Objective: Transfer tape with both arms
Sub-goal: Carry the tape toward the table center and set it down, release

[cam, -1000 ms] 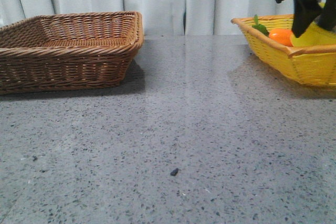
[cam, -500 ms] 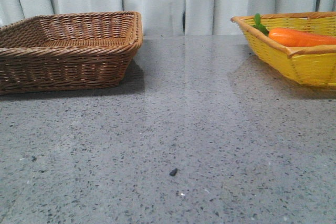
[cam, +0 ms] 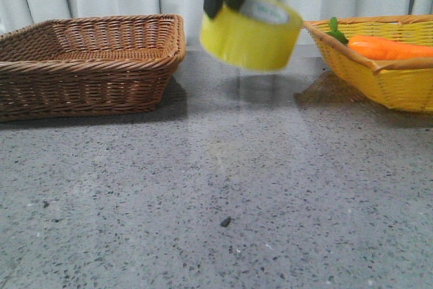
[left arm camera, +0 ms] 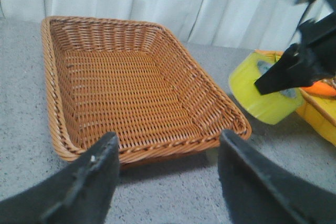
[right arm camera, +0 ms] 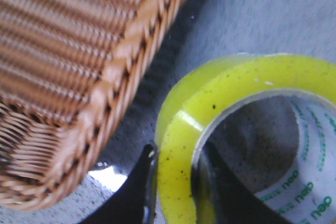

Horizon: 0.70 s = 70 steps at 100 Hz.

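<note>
**Ana:** Right gripper (cam: 226, 1) hangs at the top center of the front view, its 2 dark fingers (right arm camera: 144, 182) pinched across the wall of the tape (cam: 250, 32), 1 outside the yellow roll and 1 inside the white core.

**Ben:** So the roll is off the table?

**Ana:** Yes. It is in the air, tilted, above the grey speckled table (cam: 223, 167), between the brown wicker basket (cam: 88, 65) at the left of the frame and the yellow basket (cam: 379, 72) at the right. Green print shows on the core.

**Ben:** What about the left gripper (left arm camera: 168, 177)?

**Ana:** Its 2 black fingers stand wide apart at the bottom of the left wrist view, with nothing between them. The brown wicker basket lies beyond them, and the tape shows at the right edge of that frame, well apart from them.

**Ben:** Anything in the yellow basket?

**Ana:** 1 orange carrot (cam: 389, 47) with a green top lies in it, at the upper right of the front view. A small dark speck (cam: 224, 221) sits on the table, low in the center.
</note>
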Available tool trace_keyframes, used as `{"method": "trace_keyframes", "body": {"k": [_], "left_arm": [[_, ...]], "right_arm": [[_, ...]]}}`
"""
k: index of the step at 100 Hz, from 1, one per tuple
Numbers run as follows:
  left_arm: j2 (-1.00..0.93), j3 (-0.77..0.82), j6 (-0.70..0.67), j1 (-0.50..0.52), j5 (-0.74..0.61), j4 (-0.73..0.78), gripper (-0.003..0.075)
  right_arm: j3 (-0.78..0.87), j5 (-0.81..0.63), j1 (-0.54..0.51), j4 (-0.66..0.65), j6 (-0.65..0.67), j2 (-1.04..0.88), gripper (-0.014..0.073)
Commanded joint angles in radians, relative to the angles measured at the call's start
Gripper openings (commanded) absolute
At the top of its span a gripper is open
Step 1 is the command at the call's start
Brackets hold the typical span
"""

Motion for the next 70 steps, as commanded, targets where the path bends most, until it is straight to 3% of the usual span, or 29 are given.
{"method": "trace_keyframes", "body": {"k": [1,17,26,33,40,58,70], "left_arm": [[0.013,-0.036,0.013,-0.008,-0.021,-0.018,0.0386],[0.039,-0.082,0.163,-0.013,0.034,-0.094,0.0386],[0.102,-0.159,0.230,-0.035,0.038,-0.139,0.0386],[0.176,-0.236,0.241,-0.058,0.044,-0.155,0.0386],[0.265,-0.323,0.247,-0.089,0.067,-0.157,0.0386],[0.535,-0.560,0.262,-0.200,0.167,-0.157,0.0386],[0.707,-0.723,0.262,-0.284,0.192,-0.157,0.0386]], "right_arm": [[-0.034,-0.014,-0.004,-0.022,0.008,-0.046,0.0041],[-0.047,0.062,-0.004,-0.010,0.008,-0.065,0.0394],[-0.056,0.066,-0.004,-0.010,0.008,-0.126,0.0466],[-0.057,0.058,-0.004,-0.010,0.008,-0.205,0.0428],[-0.057,0.054,-0.004,-0.010,0.008,-0.300,0.0332],[-0.041,0.060,-0.004,-0.010,-0.038,-0.561,-0.0078],[0.006,0.050,-0.004,-0.030,-0.038,-0.734,-0.0068]]}}
